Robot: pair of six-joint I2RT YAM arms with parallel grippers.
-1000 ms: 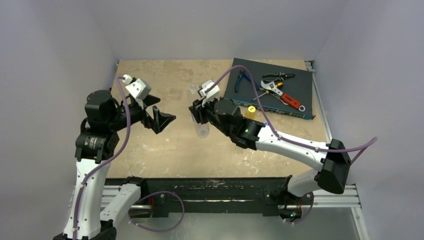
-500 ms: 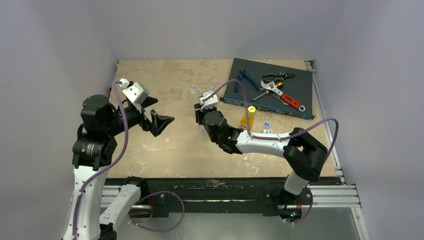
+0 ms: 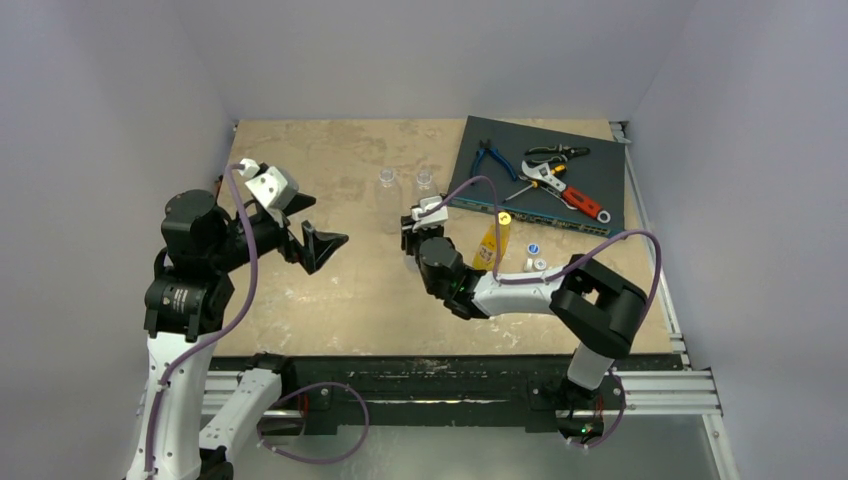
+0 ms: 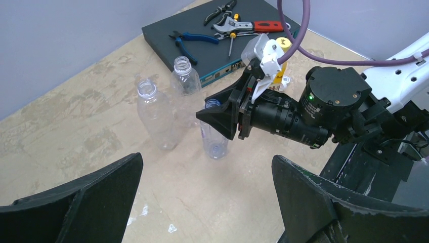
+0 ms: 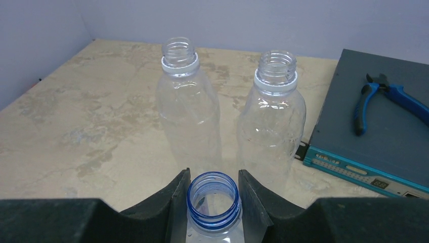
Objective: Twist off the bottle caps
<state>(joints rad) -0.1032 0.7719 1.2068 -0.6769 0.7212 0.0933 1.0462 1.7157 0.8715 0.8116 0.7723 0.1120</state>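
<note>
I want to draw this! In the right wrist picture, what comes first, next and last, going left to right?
Open clear plastic bottle with white neck ring → open clear bottle with blue neck ring → second white-ringed clear bottle → dark flat box with teal front.

**Bottles and caps.** Two clear plastic bottles stand upright and side by side. The left clear bottle [image 5: 187, 111] and the right clear bottle [image 5: 273, 121] are both uncapped, each with a white ring around its threaded neck. Just in front of the pair, a smaller blue-ringed bottle [image 5: 213, 223] is also upright and open. Its neck is clamped between the fingers of the right gripper [image 5: 213, 195]. To the right, well apart from these, stands the orange bottle [image 3: 490, 248], with a yellow label and its yellow cap [image 3: 504, 216] still on. Beside it lie a loose blue-topped cap [image 3: 533, 249] and, just beside that, a white cap [image 3: 540, 264].
</note>
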